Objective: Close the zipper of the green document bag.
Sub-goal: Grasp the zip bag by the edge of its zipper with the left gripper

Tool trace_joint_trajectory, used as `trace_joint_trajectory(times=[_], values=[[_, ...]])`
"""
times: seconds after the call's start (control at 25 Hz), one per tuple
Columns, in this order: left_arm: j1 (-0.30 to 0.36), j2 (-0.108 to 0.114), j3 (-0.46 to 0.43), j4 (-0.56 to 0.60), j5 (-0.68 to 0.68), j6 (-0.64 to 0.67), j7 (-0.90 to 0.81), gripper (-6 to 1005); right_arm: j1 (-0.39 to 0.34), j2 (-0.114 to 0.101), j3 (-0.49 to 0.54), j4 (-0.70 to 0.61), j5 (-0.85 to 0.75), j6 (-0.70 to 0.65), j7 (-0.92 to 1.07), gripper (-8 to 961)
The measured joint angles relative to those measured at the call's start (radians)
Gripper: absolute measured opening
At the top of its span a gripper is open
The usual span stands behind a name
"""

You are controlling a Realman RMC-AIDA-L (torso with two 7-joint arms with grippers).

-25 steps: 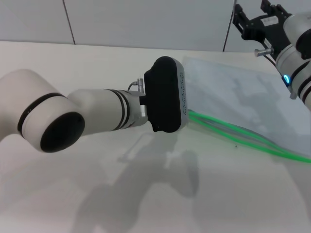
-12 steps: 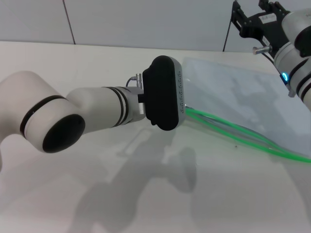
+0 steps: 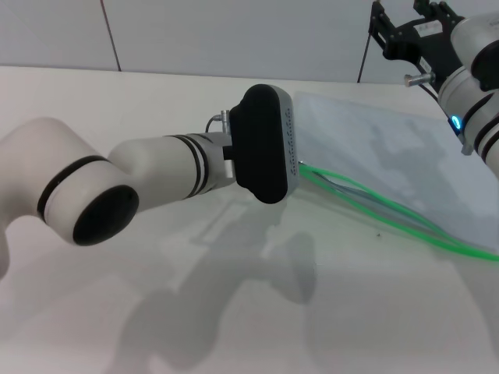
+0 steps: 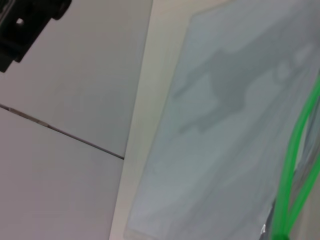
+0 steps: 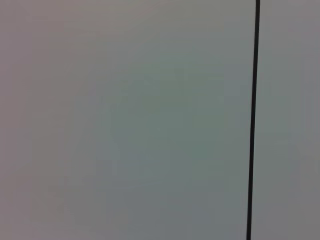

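While the left gripper [image 3: 300,167] sits at the near end of the thin bright green zipper [image 3: 390,222], its fingers' state cannot be told. The zipper's two strips gape apart along the flat translucent grey-blue document bag [image 3: 374,148]. The right gripper [image 3: 405,31] hangs raised beyond the bag, fingers spread.

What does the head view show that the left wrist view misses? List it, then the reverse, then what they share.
Only the head view shows the left arm's black wrist housing at the bag's near corner. Only the left wrist view shows close up the green strips meeting at the bag's end. Both show the grey-blue document bag lying flat and its zipper gaping open.
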Motion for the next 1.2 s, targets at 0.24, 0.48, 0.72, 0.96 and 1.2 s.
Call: trace_joint_trajectory(times=[0.24, 0.48, 0.72, 0.96, 1.2], values=[[-0.001, -0.001, 0.019, -0.018, -0.001, 0.031, -0.004, 536, 0.001, 0.000, -0.003, -0.003, 0.000, 0.000, 0.000, 666], [-0.007, -0.001, 0.045, -0.026, -0.020, 0.053, -0.005, 533, 0.001, 0.000, -0.008, -0.010, 0.000, 0.001, 0.000, 666], [-0.022, 0.000, 0.060, -0.051, -0.042, 0.062, -0.005, 532, 0.001, 0.000, -0.008, -0.010, 0.000, 0.002, 0.000, 666], [-0.044, 0.000, 0.061, -0.097, -0.061, 0.097, 0.001, 531, 0.001, 0.000, -0.009, -0.012, 0.000, 0.002, 0.000, 666], [-0.057, 0.000, 0.068, -0.124, -0.065, 0.136, 0.003, 531, 0.001, 0.000, -0.009, -0.013, 0.000, 0.002, 0.000, 666]])
